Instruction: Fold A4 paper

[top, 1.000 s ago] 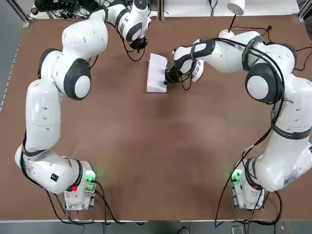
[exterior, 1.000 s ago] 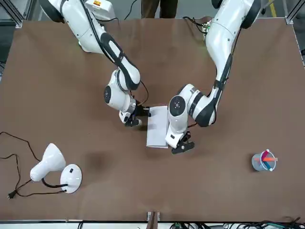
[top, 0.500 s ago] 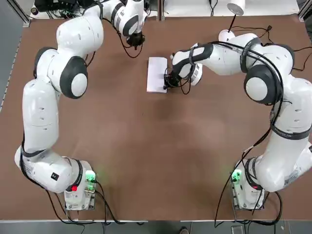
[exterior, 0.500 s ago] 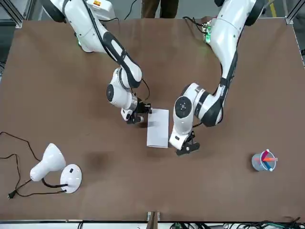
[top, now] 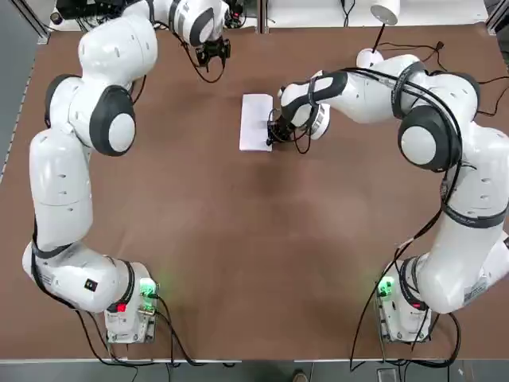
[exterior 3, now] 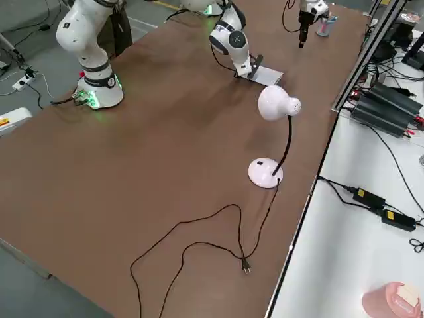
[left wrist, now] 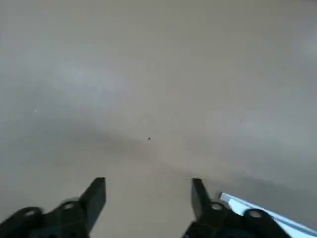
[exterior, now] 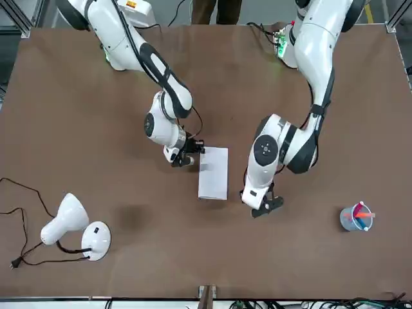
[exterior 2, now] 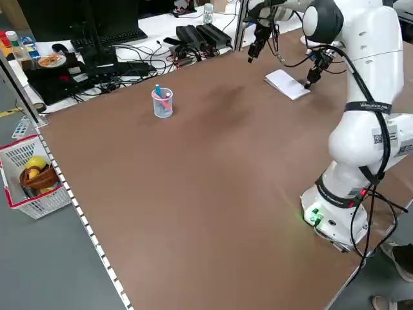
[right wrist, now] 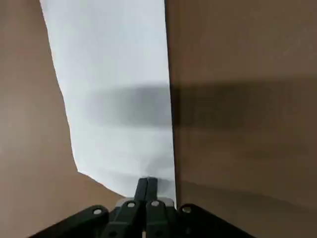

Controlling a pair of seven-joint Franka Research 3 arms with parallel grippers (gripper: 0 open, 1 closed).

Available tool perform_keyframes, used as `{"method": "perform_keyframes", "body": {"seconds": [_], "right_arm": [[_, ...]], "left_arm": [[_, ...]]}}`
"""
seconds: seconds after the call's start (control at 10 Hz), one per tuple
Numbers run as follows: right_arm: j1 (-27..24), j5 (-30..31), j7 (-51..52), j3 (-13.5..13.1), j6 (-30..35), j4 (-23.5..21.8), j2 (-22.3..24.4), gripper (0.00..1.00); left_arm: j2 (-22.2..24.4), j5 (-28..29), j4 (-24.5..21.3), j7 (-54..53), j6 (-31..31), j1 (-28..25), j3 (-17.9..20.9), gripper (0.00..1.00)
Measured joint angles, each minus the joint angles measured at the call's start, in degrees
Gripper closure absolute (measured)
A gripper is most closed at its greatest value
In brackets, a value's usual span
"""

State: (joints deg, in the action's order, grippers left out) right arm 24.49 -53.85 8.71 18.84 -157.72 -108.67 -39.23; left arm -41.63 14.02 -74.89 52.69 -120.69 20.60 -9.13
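Your two robot arms reach across a brown table (top: 254, 239) toward its far side, the side nearest the front camera. Your left arm (top: 87, 175) runs up the table's left side and bends inward at its far end, its gripper (left wrist: 148, 198) above the tabletop, to the left of the paper and apart from it — the two fingers spread, with bare brown surface between them in the wrist view. Your right arm (top: 445, 167) rises from its base, bends at the elbow and stretches inward to the left, low over the table. Its gripper (right wrist: 147, 184) is at the paper's right long edge, the fingers pressed together, their tips over the white surface near that edge; whether they touch it, you cannot tell.

The A4 paper (exterior: 213, 173) lies between the two grippers, beyond the middle of the table: a narrow, plain white rectangle, folded to a strip, its long sides running away from the robot. In the right wrist view one long edge looks straight, the other slightly uneven — and a soft shadow crosses the sheet.

A white desk lamp (exterior: 67, 222) and a cup of pens (exterior: 356, 219) stand well apart from it, on opposite sides.
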Motion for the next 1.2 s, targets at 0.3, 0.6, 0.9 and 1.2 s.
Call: {"method": "perform_keyframes", "body": {"seconds": [0.3, 0.6, 0.9, 1.2], "right_arm": [[0.0, 0.0, 0.0, -0.2, -0.4, 2.1, -1.4, 0.97], [0.0, 0.0, 0.6, -0.9, -0.6, 4.8, -3.2, 0.97], [-0.1, 0.0, 1.5, -2.2, -0.5, 7.3, -4.3, 0.97], [-0.1, 0.0, 1.7, -2.6, -0.5, 9.3, -5.2, 0.97]], "left_arm": [[0.1, -1.8, 1.0, 0.6, -4.4, -2.4, 0.0, 0.00], [0.2, -1.9, 1.0, 1.1, -6.6, -4.5, -0.1, 0.00], [0.2, -2.2, 1.0, 1.2, -8.4, -6.4, -0.1, 0.00], [0.2, -2.4, 1.0, -0.1, -9.6, -8.5, -0.5, 0.00]]}}
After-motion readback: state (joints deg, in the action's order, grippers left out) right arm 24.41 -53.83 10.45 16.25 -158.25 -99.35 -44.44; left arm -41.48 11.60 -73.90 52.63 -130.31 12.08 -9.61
